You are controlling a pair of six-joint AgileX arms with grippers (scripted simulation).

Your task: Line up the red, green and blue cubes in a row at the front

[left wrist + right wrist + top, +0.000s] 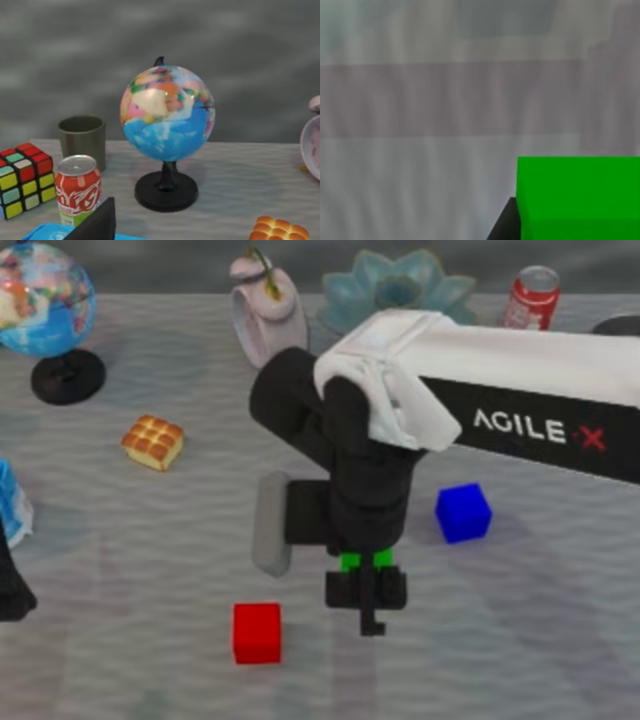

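Presently, item by item, one view after another:

- Top view, right gripper (366, 585): reaches in from the right and hangs over the front middle of the table (520, 640), fingers pointing down. A sliver of the green cube (365, 561) shows between the black fingers, so they appear to be pinching it. Whether the cube rests on the table or hangs just above cannot be told.
- Top view, red cube (257, 632): lies at the front, left of the gripper and near it, free of any grip. Judged to mark one end of the row, with the green cube brought beside it.
- Top view, blue cube (463, 512): sits right of the gripper and farther back than the red one, apart from both; judged still to need moving forward.
- Top view, bystanders: globe (47, 302) at the far left, bread block (153, 442), soda can (531, 298) at the far right; all stand behind the working area.
- Top view, left arm (12, 585): parked at the left edge, only a dark part showing.
- Left wrist view: faces the globe (167, 112), a second soda can (77, 195), a puzzle cube (22, 180) and a dark cup (82, 140). No task cube appears; the left fingers' state cannot be told.
- Right wrist view: the green cube (577, 197) fills one corner, close against a dark finger (504, 225), with bare table beyond.
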